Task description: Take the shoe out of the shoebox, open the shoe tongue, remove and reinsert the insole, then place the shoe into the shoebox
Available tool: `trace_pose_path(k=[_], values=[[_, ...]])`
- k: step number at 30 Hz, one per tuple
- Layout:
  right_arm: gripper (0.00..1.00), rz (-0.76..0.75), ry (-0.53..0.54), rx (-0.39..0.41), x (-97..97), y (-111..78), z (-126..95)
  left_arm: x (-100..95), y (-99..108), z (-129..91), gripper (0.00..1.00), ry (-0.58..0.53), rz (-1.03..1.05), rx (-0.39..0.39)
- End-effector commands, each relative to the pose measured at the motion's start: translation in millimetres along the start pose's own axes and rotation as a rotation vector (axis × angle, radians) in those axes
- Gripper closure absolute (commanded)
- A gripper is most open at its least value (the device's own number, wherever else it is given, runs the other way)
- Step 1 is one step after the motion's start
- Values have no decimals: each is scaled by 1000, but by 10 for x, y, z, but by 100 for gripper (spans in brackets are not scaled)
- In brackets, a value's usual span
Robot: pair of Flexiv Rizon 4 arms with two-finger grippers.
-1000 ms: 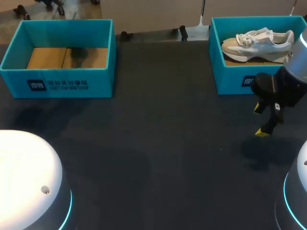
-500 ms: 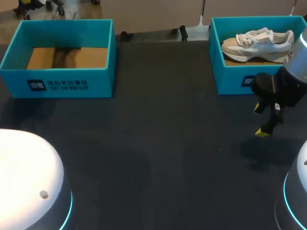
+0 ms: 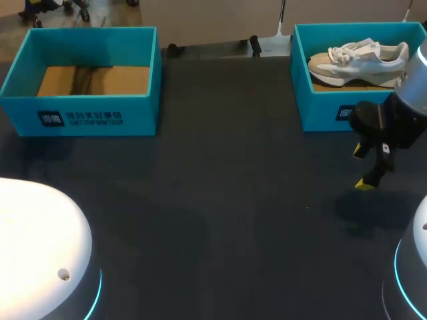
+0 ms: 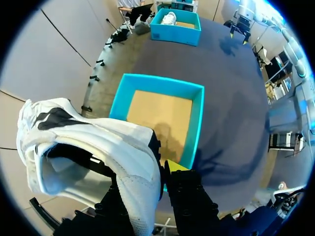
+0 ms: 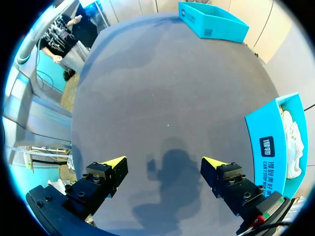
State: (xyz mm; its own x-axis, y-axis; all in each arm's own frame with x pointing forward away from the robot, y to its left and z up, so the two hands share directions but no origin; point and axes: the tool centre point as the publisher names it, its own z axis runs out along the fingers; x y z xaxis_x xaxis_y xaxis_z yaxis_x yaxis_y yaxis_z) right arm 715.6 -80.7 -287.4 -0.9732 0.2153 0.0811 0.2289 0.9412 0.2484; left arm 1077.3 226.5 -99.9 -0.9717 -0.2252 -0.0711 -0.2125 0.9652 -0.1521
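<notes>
The shoe (image 4: 93, 152) hangs clamped in the left pincer (image 4: 158, 169), above the left shoebox (image 3: 100, 117). The shadow on that box's bare cardboard floor has narrowed and shifted, so the lift-out step appears complete. The right shoebox (image 3: 320, 110) holds a second shoe (image 3: 357, 60). The right pincer (image 3: 367, 167), fingers apart, has not moved and sits above the table (image 3: 220, 200).

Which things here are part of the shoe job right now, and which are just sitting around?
In use: held shoe; left gripper gripping it; empty shoebox below.
Probably idle for now: second shoebox; boxed shoe inside it; right gripper, open, holding nothing.
</notes>
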Motion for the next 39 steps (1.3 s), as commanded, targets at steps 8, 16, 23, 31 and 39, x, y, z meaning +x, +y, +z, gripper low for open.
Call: trace_pose_path(k=[8,16,23,31,39], values=[[0,0,-2,2,5,-2,4,-100,538,211,100,24,234,7],[0,0,-2,2,5,-2,4,-10,858,135,100,61,807,23],[0,0,-2,2,5,-2,4,-10,858,135,100,61,807,23],[0,0,-2,2,5,-2,4,-96,860,230,100,74,915,55],[0,0,-2,2,5,-2,4,-196,1012,391,100,112,1153,38]])
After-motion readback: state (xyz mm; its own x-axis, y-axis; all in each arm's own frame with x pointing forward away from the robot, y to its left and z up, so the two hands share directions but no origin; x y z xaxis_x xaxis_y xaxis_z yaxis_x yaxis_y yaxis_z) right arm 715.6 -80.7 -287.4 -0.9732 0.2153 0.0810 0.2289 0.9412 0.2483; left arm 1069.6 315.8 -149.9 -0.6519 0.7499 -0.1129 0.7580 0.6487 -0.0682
